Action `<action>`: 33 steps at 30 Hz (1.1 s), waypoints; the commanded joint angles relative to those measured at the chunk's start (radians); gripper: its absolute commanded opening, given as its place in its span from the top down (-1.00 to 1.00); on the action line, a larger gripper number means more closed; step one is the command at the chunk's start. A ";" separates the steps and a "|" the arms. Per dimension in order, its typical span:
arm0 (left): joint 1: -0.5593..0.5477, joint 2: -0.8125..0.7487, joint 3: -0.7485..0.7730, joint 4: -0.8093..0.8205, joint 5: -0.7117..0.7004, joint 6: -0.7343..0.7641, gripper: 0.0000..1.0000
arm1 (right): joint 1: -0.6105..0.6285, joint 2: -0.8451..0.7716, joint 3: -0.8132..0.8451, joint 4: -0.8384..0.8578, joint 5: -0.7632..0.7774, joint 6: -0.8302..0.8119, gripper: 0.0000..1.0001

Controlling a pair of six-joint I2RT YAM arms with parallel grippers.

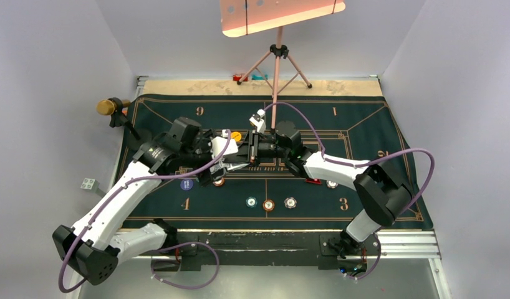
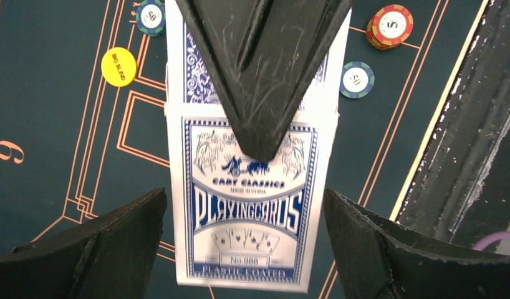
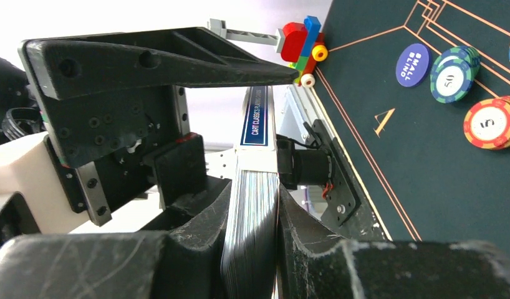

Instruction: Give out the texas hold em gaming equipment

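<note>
A blue-and-white playing card box point(image 2: 243, 212) hangs over the green felt mat point(image 1: 365, 124). The deck of cards point(image 3: 251, 205) sticks out of its open end. My right gripper point(image 3: 255, 187) is shut on that deck, one black finger point(image 2: 259, 75) lying across the card backs. My left gripper point(image 2: 244, 194) is holding the box, its fingers point(image 2: 109, 249) pressed against either side of it. In the top view both grippers meet mid-mat, left point(image 1: 216, 167) and right point(image 1: 247, 152). Chips point(image 1: 268, 204) lie in a row near the front, a blue disc point(image 1: 187, 185) and a yellow disc point(image 2: 118, 66) beside the arms.
A red marker point(image 1: 313, 181) and a white chip point(image 1: 332, 184) lie under the right forearm. Chip stacks point(image 3: 453, 75) sit near the small blind disc point(image 3: 413, 64). A tripod point(image 1: 277, 62) stands at the mat's back edge, a gold-capped object point(image 1: 106, 107) at the left.
</note>
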State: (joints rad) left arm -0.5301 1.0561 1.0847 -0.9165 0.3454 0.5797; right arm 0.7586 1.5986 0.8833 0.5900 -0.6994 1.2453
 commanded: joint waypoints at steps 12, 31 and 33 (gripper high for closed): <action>0.006 0.031 0.081 -0.028 0.148 0.100 -0.49 | 0.011 -0.005 0.091 -0.041 -0.032 0.017 0.64; 0.005 0.022 0.121 -0.111 0.195 0.026 0.89 | 0.014 -0.047 0.105 -0.186 -0.035 -0.078 -0.30; 0.006 0.019 0.135 -0.129 0.200 0.012 0.92 | 0.013 -0.063 0.104 -0.240 -0.034 -0.111 -0.36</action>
State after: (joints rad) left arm -0.5240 1.0912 1.1511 -1.0260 0.4801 0.6296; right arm 0.7696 1.5940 0.9466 0.4416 -0.7254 1.2129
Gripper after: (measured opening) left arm 0.710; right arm 0.655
